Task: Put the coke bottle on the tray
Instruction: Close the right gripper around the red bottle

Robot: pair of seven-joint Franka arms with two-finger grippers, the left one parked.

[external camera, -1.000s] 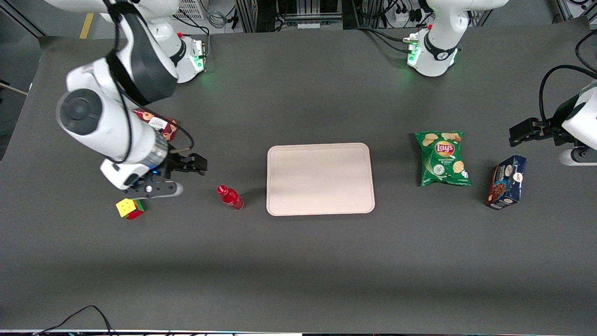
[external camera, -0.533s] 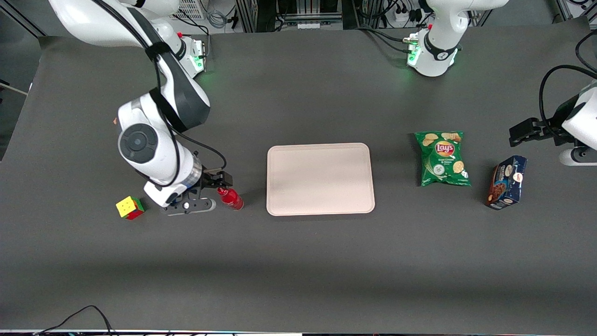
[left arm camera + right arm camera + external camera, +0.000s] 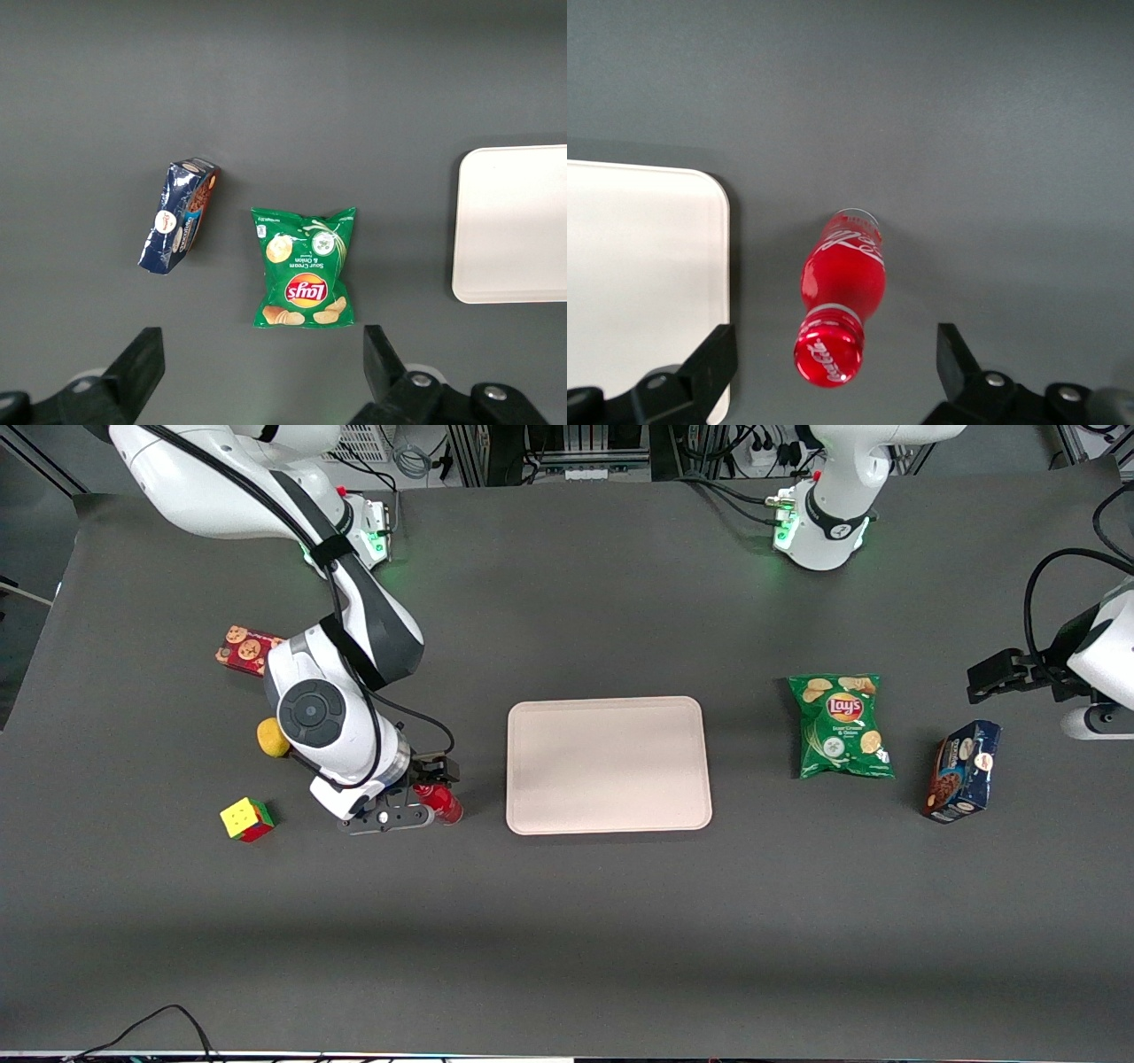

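Observation:
The coke bottle (image 3: 445,805), all red with a red cap and white lettering, stands upright on the dark table beside the tray (image 3: 608,764), toward the working arm's end. My gripper (image 3: 431,790) hovers directly over it. In the right wrist view the bottle (image 3: 843,274) rises toward the camera, its cap between the two black fingers (image 3: 709,359), which stand wide apart and touch nothing. The gripper (image 3: 833,359) is open. The pale tray's rounded edge (image 3: 647,266) lies close beside the bottle. The tray has nothing on it.
A Rubik's cube (image 3: 246,819), a yellow fruit (image 3: 270,737) and a red cookie box (image 3: 246,649) lie near the working arm. A green Lay's bag (image 3: 842,726) and a blue cookie box (image 3: 964,771) lie toward the parked arm's end.
My arm has swung from above the cube toward the tray until the gripper sits over the bottle. The red cookie box and yellow fruit came into view. The bottle has not moved.

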